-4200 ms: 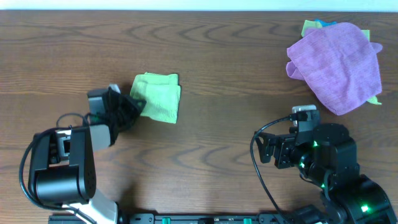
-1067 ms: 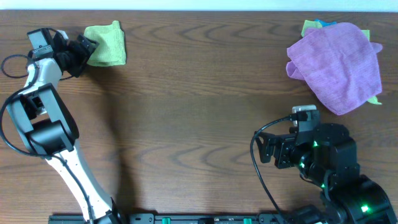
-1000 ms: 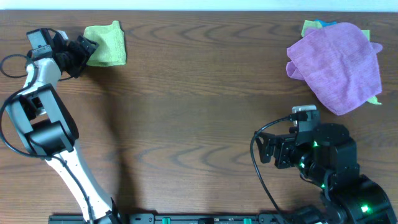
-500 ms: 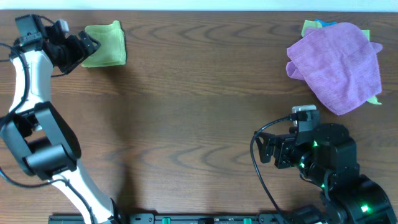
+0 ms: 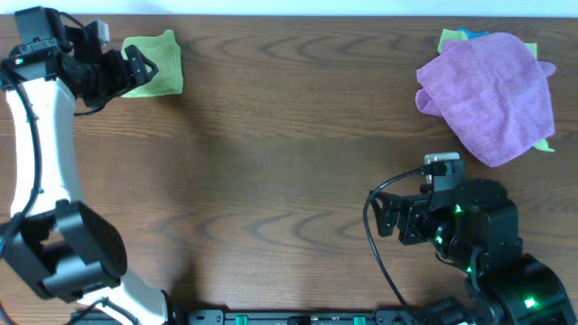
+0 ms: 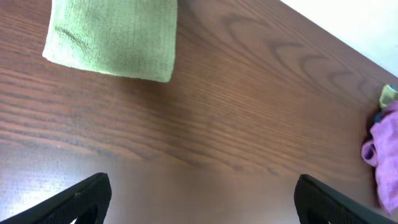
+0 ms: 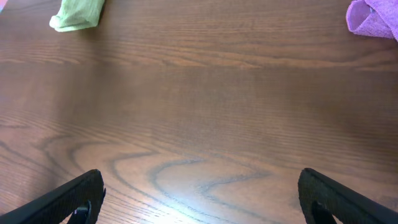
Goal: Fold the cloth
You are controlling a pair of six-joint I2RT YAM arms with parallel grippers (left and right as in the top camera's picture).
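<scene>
A small green cloth point(image 5: 159, 65) lies folded into a flat square at the table's far left corner; the left wrist view has it at the top left point(image 6: 112, 34). My left gripper point(image 5: 137, 69) hovers open by its left edge, with only bare wood between the fingers point(image 6: 202, 202). A rumpled purple cloth point(image 5: 488, 95) lies at the far right on top of other coloured cloths. My right gripper point(image 5: 390, 221) rests open near the front right, nothing in it point(image 7: 202, 199).
Yellow-green and blue corners point(image 5: 454, 38) stick out from under the purple cloth. The white far edge of the table point(image 5: 289, 7) runs close behind both cloths. Dark wood tabletop point(image 5: 289, 162) spans between the two arms.
The green cloth, earlier at the mid-left with the left gripper on it, now lies at the far left corner. Over the last second the left arm rose and drew back from it. The right arm stayed still.
</scene>
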